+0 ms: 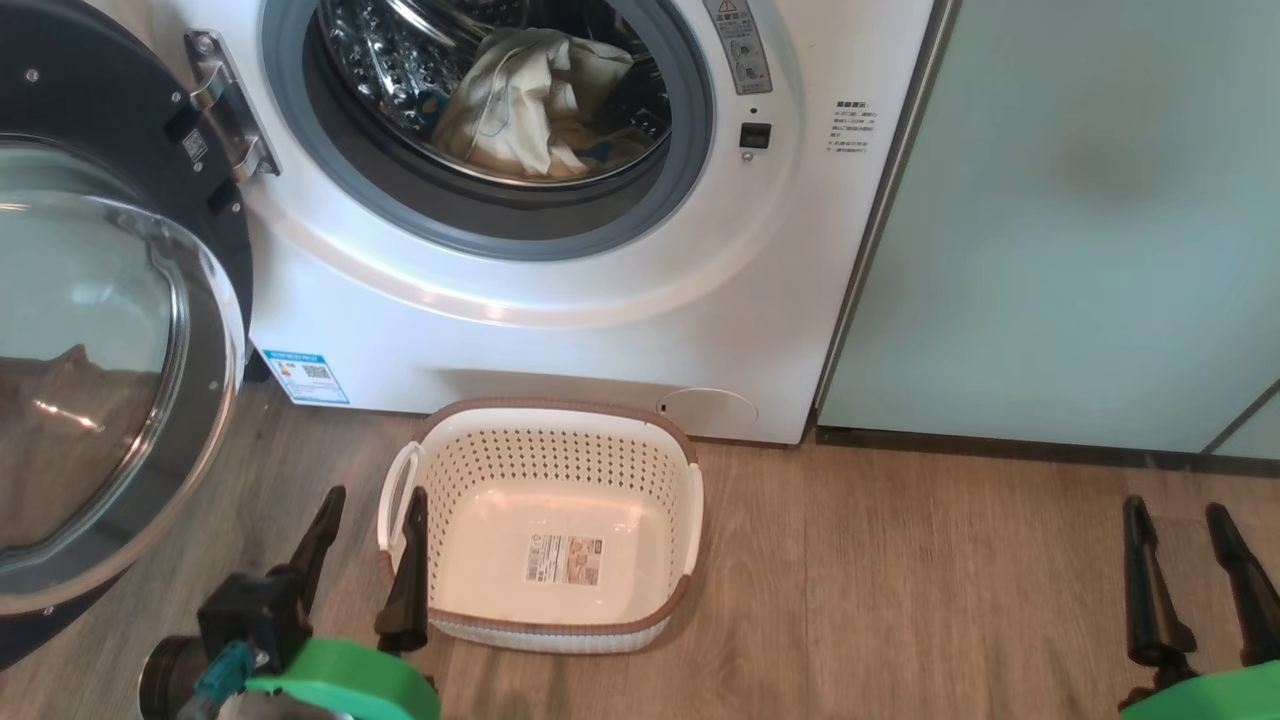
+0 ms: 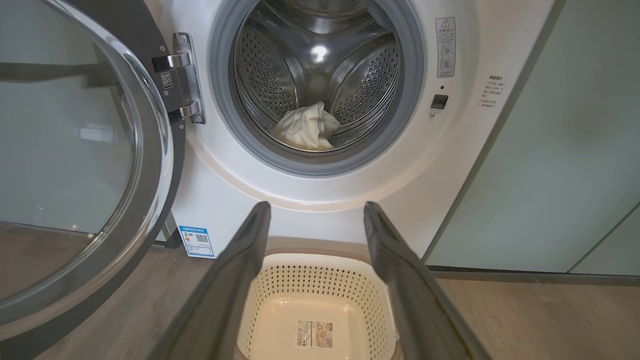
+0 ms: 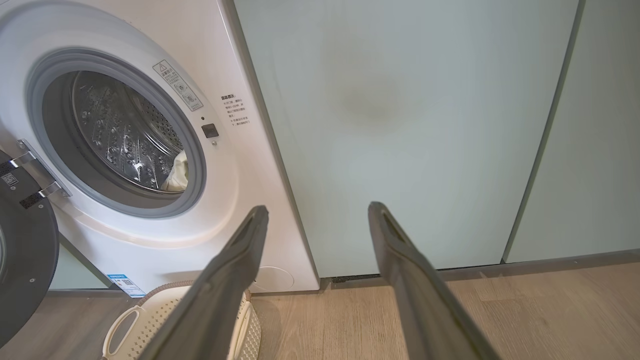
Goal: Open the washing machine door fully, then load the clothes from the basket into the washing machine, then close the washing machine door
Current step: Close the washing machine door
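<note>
From the head, looking forward and down, close on the washing machine (image 1: 560,330) front and the basket (image 1: 545,460) on the floor (image 1: 900,600). From the left wrist, low, facing straight into the drum (image 2: 320,65) along its own jaws, over the basket. From the right wrist, low too, turned toward the pale-green cabinet (image 3: 400,125), machine at that view's left. Shared by all three: drum, clothes (image 1: 530,110), washing machine door (image 1: 100,350), basket.

Left gripper (image 1: 376,497) and right gripper (image 1: 1174,508) — slim black fingers (image 1: 408,570), green wrist collars (image 1: 340,682).
</note>
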